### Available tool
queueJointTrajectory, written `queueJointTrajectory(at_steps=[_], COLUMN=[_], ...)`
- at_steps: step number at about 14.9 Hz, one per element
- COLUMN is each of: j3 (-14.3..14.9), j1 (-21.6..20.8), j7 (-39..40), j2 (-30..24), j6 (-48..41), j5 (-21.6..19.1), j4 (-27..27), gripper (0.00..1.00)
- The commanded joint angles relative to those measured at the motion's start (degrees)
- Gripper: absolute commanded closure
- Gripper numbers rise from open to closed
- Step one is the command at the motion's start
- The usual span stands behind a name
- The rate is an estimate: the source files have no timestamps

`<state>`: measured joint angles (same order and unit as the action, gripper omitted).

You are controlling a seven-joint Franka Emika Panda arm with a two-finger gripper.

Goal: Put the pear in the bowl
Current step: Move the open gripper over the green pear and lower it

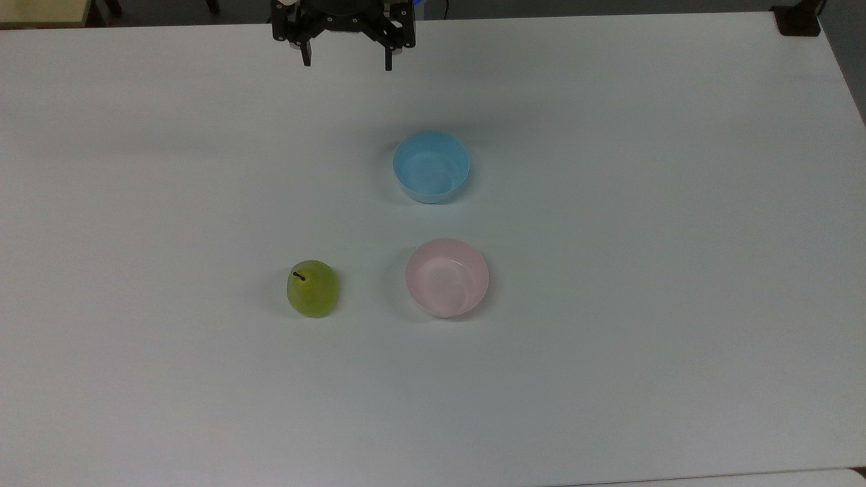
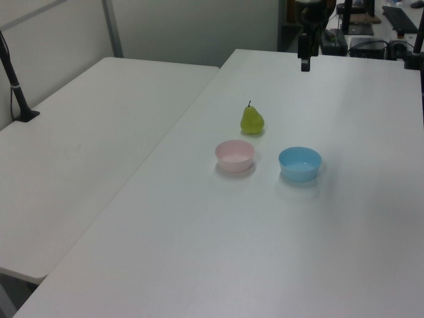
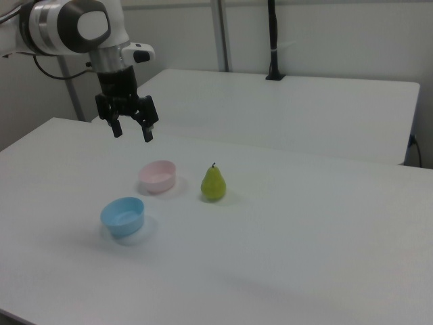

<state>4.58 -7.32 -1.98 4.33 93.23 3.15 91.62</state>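
Pear (image 1: pixel 312 289) upright on the white table (image 1: pixel 609 372), just beside the pink bowl (image 1: pixel 446 277) on the top view's left, apart from it. Blue bowl (image 1: pixel 431 166) farther up. Gripper (image 1: pixel 346 64) aloft at the top view's upper edge, fingers spread wide, empty.

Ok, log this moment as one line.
gripper open, raised, empty | pear upright on table | pink bowl empty | blue bowl empty
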Motion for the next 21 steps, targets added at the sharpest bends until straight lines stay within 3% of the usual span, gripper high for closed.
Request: queueJointTrajectory(at_steps=[1,9,21], j3=[0.3,0.3,0.3], j1=[0.2,5.0,5.7], j7=[1.7,3.5,5.1], j2=[-0.3,7.3,22.6], j6=[3.2,16.9,36.7], j5=[-1.2,-1.3,-0.3], j4=[0.5,-1.2,-1.3], gripper=[0.00,0.00,0.00])
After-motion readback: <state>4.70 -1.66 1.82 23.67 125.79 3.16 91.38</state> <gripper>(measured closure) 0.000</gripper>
